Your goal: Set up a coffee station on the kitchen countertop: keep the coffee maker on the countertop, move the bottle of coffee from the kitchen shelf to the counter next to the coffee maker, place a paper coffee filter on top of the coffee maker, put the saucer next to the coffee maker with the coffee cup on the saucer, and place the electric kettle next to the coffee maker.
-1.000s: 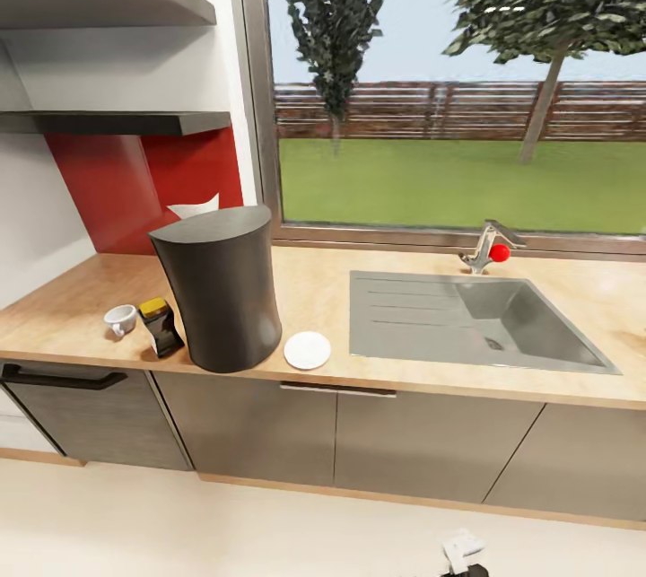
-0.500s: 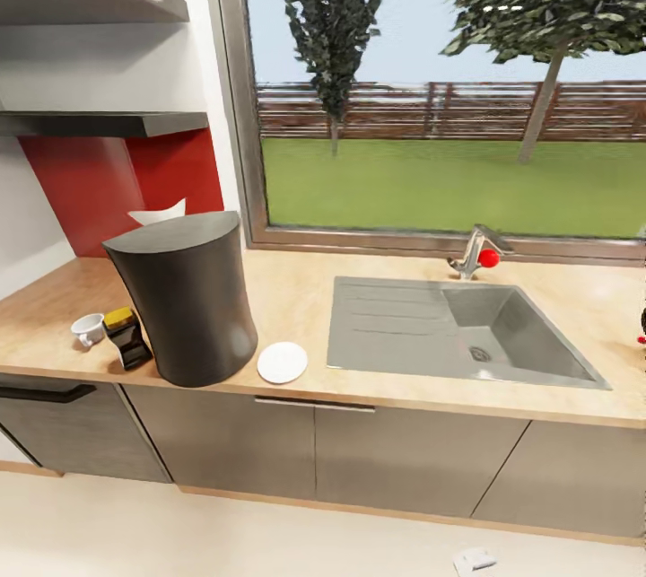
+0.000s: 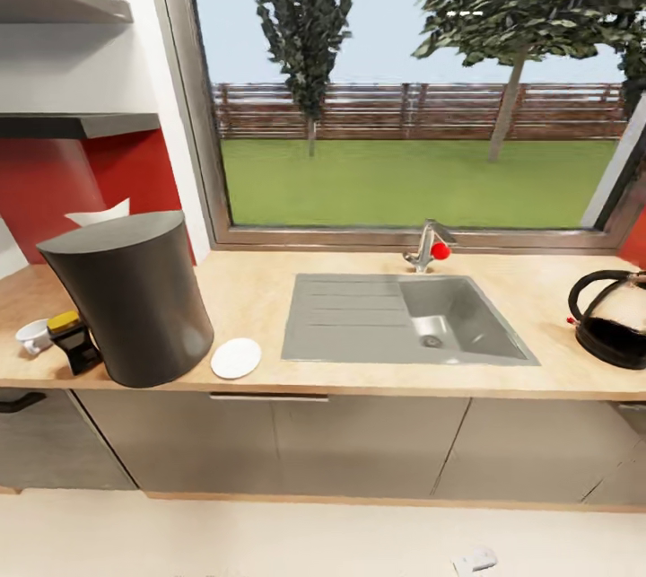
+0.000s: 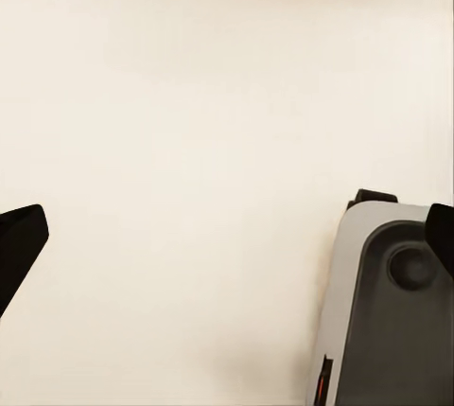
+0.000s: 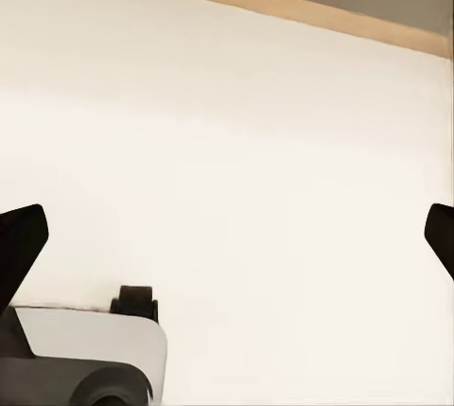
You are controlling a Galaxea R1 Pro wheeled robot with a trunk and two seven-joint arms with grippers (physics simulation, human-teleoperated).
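Tall dark grey coffee maker [image 3: 128, 294] sat near counter's [image 3: 359, 375] front edge, left of sink. Flat white round saucer [image 3: 236, 358] just beside it, empty. Black glass kettle [image 3: 614, 319] parked at counter's right end, probably next pickup. Both claws apart, empty, aimed at floor.

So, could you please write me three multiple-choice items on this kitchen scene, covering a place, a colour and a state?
1. The round white saucer lies:
A. in the sink
B. between the dark grey coffee maker and the grey steel sink
C. on a shelf

2. The tap's knob is:
A. red
B. blue
C. green

3. The left tool is:
A. shut on a cup
B. shut, empty
C. open

Answers: B, it sits on the counter between them; A, red ball; C, fingertips far apart over bare floor.
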